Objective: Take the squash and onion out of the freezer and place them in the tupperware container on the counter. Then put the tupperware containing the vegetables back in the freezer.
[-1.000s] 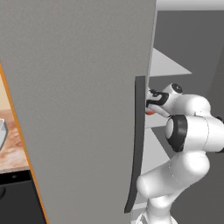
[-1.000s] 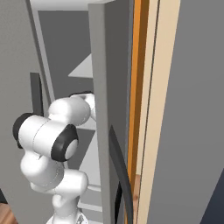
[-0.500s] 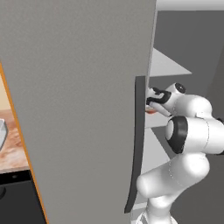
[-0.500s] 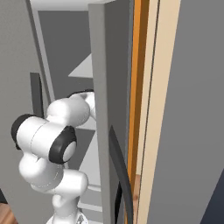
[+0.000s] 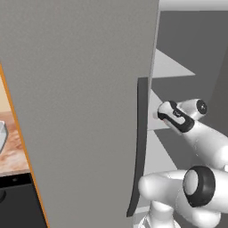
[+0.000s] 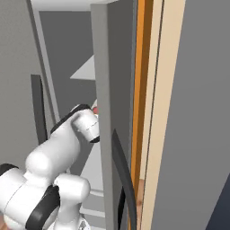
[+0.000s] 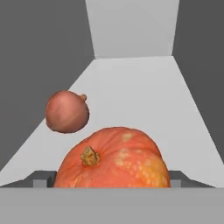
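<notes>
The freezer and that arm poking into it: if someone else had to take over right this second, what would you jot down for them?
Gripper: inside the open freezer, right up against the squash; fingers are parted wide, one on either side of it.
Squash: orange, between the gripper's fingers.
Onion: on the pale freezer shelf, further in and to the squash's left in the hand view.
Counter: a strip shows left of the freezer door.
Done: freezer door open, arm reached in.
Left: both vegetables into the tupperware, then the tupperware into the freezer.
</notes>
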Motion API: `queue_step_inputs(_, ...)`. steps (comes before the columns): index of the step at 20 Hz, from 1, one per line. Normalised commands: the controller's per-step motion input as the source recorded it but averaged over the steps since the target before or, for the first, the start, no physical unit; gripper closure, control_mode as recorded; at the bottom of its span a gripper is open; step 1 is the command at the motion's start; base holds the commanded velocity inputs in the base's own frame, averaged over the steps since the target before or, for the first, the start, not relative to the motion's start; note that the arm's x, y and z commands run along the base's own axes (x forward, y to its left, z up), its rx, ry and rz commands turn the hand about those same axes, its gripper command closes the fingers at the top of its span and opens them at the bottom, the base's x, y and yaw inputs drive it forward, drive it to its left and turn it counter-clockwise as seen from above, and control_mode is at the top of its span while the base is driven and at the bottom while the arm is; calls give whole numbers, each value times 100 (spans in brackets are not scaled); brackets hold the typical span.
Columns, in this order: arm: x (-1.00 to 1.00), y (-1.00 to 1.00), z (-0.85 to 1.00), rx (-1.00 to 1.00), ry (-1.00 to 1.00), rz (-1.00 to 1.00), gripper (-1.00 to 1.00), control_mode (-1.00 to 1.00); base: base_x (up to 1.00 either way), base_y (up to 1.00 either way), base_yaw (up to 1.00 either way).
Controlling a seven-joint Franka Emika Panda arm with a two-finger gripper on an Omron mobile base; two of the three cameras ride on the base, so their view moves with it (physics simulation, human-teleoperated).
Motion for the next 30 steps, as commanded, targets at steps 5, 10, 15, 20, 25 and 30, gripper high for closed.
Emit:
queue_step_inputs(5,-74,4,94,-9,-4,-3,100,-100,0,0,0)
queue_step_inputs(10,-64,15,98,-13,7,-3,100,-100,0,0,0)
queue_step_inputs(15,-63,1,68,-11,21,-7,100,-100,0,0,0)
queue_step_inputs(20,-66,0,32,-1,20,-7,100,-100,0,0,0)
queue_step_inputs(25,-72,8,3,0,8,-6,100,-100,0,0,0)
queue_step_inputs(30,-56,0,0,9,14,-7,100,-100,0,0,0)
